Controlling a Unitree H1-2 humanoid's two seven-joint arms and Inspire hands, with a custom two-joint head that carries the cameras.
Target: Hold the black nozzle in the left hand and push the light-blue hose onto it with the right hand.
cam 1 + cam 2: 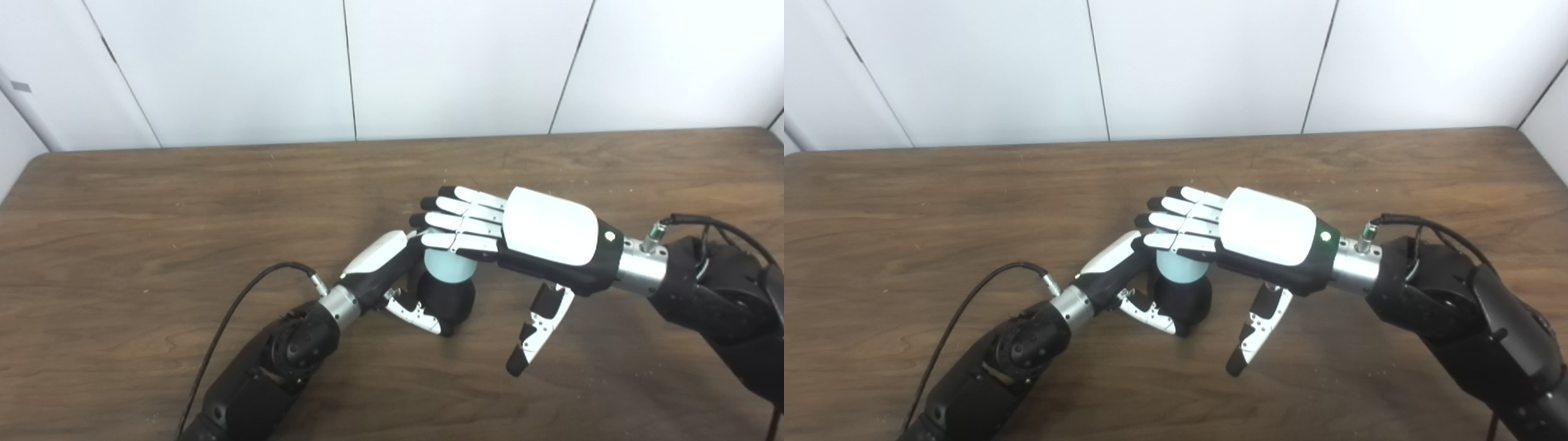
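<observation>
The black nozzle (450, 300) stands upright on the wooden table (184, 202), near its middle. The light-blue hose (448, 264) sits on top of the nozzle as a short cylinder. My left hand (392, 269) is shut around the nozzle's base, thumb in front, fingers hidden behind it. My right hand (520, 233) hovers palm down over the hose, fingers straight and close together, lying across its top. Its thumb (539, 331) hangs down to the right, clear of the nozzle. It grips nothing.
A black cable (239, 312) loops from my left wrist over the table. White wall panels (343, 67) stand behind the table's far edge. Bare wood lies all around the two hands.
</observation>
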